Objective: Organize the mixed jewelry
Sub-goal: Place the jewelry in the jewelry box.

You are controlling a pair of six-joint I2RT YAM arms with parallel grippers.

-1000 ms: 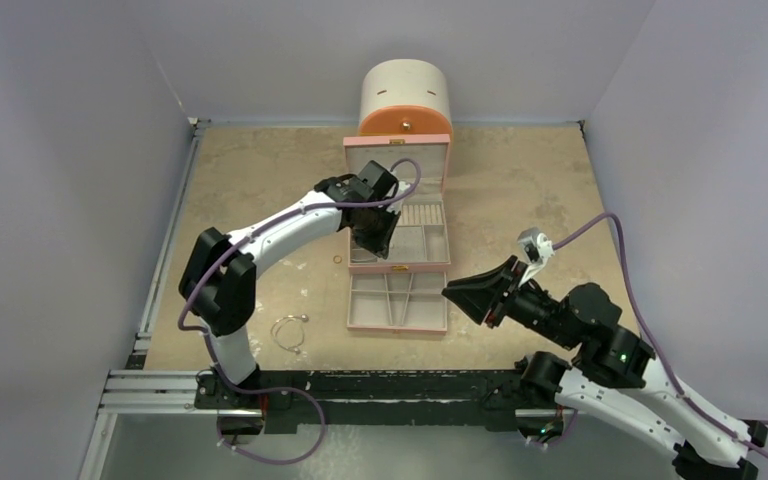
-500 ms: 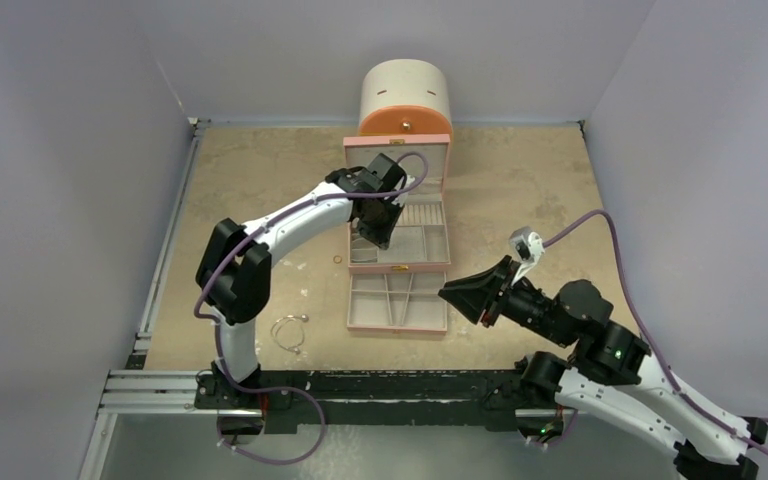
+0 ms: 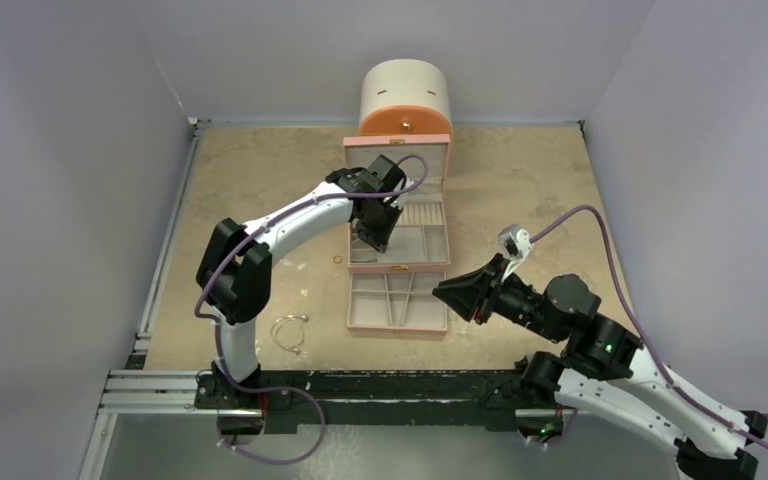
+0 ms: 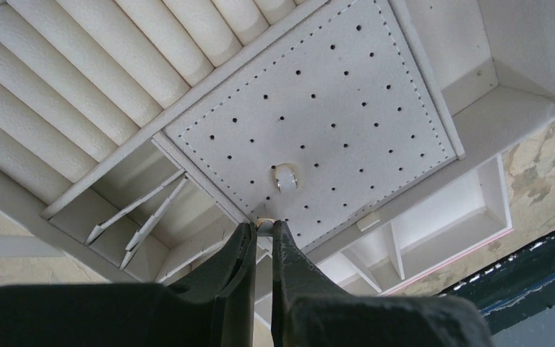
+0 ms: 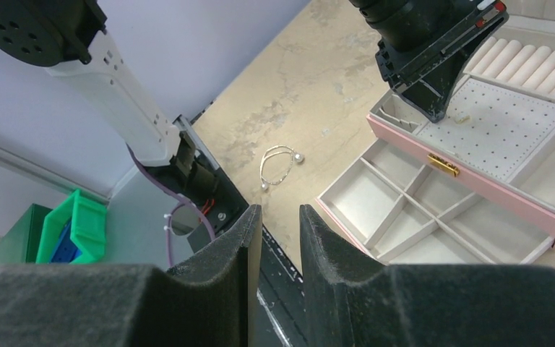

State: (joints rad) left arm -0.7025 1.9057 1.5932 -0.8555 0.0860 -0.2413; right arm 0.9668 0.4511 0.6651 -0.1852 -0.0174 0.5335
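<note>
Seen from above, one wire bangle (image 3: 288, 332) and one coppery ring (image 3: 337, 259) are lying flat on the table (image 3: 520, 190). One stud (image 4: 285, 177) is sitting in the perforated panel (image 4: 347, 94) of the single pink box (image 3: 435, 160). The box is standing open with its one drawer (image 3: 400, 327) pulled out toward 6 o'clock, and the one round cabinet (image 3: 406, 95) is standing just behind it at 12 o'clock.

The bangle is resting at about 8 o'clock from the drawer, well apart from it. It is a nearly round loop with no clear long axis, and its beaded ends are facing roughly 3 o'clock. The ring is lying just beside the box's left wall at 9 o'clock.

Two arms are working. The left gripper (image 4: 263, 228) is pointing down over the near edge of the panel, just beside the stud, fingers pressed almost together. A tiny pale glint is showing at the tips — whether it is pinched I cannot tell. The right gripper (image 5: 280, 213) is hovering at 3 o'clock of the drawer, aiming toward 9 o'clock, its fingers standing slightly apart — gripping nothing.
</note>
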